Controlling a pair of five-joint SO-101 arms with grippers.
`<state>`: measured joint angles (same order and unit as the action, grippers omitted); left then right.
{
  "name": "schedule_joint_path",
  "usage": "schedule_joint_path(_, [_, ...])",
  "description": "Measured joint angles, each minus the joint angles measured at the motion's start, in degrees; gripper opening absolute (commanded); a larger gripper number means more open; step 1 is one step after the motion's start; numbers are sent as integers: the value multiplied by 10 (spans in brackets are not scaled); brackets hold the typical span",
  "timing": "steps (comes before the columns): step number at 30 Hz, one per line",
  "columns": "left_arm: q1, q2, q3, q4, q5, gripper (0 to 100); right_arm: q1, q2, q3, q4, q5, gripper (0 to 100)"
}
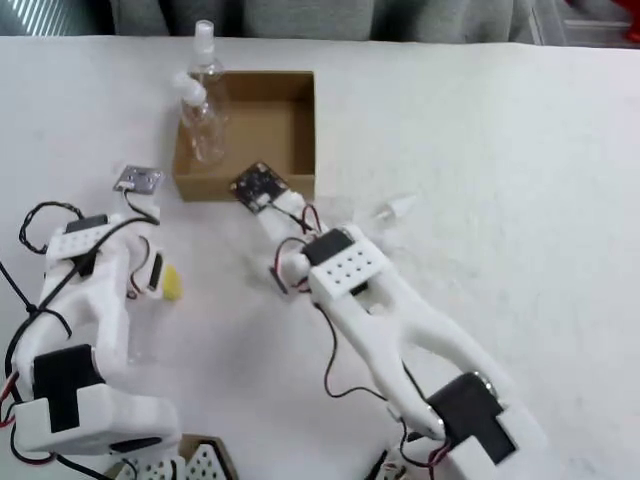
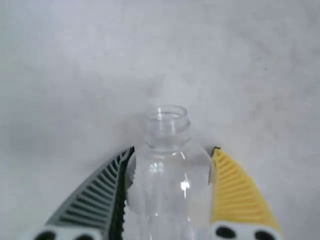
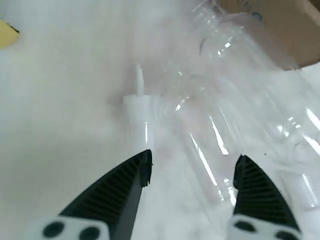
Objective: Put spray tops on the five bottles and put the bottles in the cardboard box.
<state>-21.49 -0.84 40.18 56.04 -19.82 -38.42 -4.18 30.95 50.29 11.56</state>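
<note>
On the white table, left gripper clamps an uncapped bottle; right gripper gapes wide.

I've got my left gripper showing one ribbed grey finger and one ribbed yellow finger, either side of the clear see-through plastic bottle. On my right gripper both ribbed fingers are black. The flat table reads white, and the open-topped cardboard box plain brown.

My station is a robotics lab bench: white cover, exposed circuit boards and loose wiring on my arms, grey curtain along its far edge.
</note>
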Motion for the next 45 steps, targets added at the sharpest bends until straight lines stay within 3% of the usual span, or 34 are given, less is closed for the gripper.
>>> schedule_joint_path(14, [0, 0, 0, 0, 0, 38, -53, -77, -33, 128, -4, 234])
schedule_joint_path(20, [0, 0, 0, 0, 0, 38, -105, -66, 39, 43, -4, 234])
schedule_joint_path(37, [0, 0, 0, 0, 0, 38, -105, 67, 47, -98, -4, 231])
schedule_joint_path(39, [0, 0, 0, 0, 0, 38, -105, 71, 47, -100, -4, 185])
schedule_joint_path(42, [0, 0, 0, 0, 0, 38, -105, 76, 46, -100, -4, 17])
schedule_joint_path(45, [0, 0, 0, 0, 0, 38, -101, 76, 46, -100, -4, 53])
